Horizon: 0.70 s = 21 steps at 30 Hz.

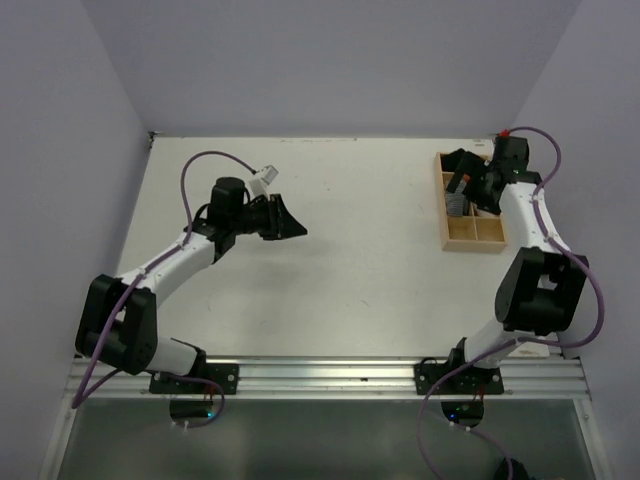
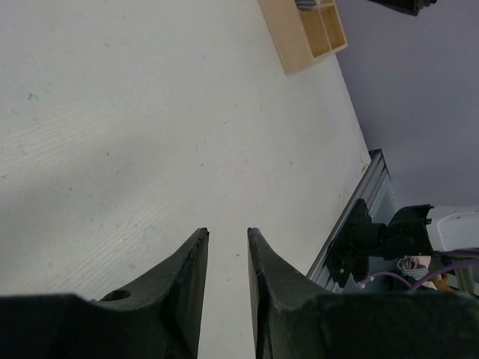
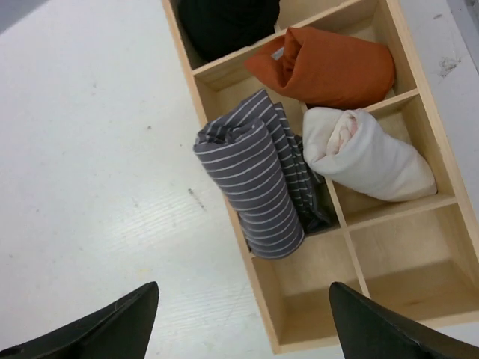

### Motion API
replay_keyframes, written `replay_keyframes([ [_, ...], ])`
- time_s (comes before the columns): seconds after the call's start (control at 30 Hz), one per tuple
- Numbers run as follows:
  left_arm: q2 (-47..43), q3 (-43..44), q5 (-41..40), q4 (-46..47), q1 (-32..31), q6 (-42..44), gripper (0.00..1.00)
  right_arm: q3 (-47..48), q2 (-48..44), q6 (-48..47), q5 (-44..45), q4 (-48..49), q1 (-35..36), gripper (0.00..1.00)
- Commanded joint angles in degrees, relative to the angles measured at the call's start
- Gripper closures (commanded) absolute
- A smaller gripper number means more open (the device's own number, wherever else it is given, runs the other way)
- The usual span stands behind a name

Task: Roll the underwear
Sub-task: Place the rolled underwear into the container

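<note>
The underwear (image 3: 251, 187), grey with thin white stripes, is rolled into a tight tube. It lies in a middle compartment of the wooden box (image 3: 262, 299), with its far end resting on the box's left wall. My right gripper (image 3: 243, 288) hangs above it with the jaws wide open, nothing between them and no finger touching the roll. From above, the underwear (image 1: 459, 205) shows as a small grey patch under my right gripper (image 1: 468, 185). My left gripper (image 1: 297, 222) hovers over the bare table far to the left. In its wrist view the left gripper (image 2: 228, 232) has a narrow empty gap.
The wooden box (image 1: 475, 238) stands at the far right of the table. It also holds an orange bundle (image 3: 329, 67), a white bundle (image 3: 367, 157) and a black bundle (image 3: 224, 22). Its two nearest compartments hold nothing. Walls close in the table on the left, back and right.
</note>
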Motion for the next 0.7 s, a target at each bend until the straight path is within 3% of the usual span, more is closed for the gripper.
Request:
replay_keyframes([
  [0.0,-0.90,5.97,-0.56,1.20,-0.18,-2.11,0.68,3.30,-8.51,4.82,-3.76,-8.40,2.95,0.01],
  [0.17,-1.07,13.52,-1.60,-4.30,-0.09,-2.12,0.62,5.32,-13.89,6.24,0.01,-17.88,12.69,0.01],
  [0.27,-3.09,14.07,-2.40,-3.46,-0.18,-4.40,0.43,4.62,-17.84,7.20,-3.05,-20.54,17.20,0.01],
  [0.37,-4.32,15.99,-2.93,-5.90,-0.09,-4.41,0.00,2.87,-23.55,9.39,-4.90,-20.89,19.14,0.01],
  [0.53,-7.66,16.09,-4.60,-11.36,-0.27,-2.55,0.00,1.19,-28.74,11.59,-10.97,-23.44,19.23,0.01],
  [0.67,-14.32,13.72,-5.04,-9.61,-0.27,-4.40,0.00,0.40,-31.81,10.63,-14.31,-25.11,19.23,0.01],
])
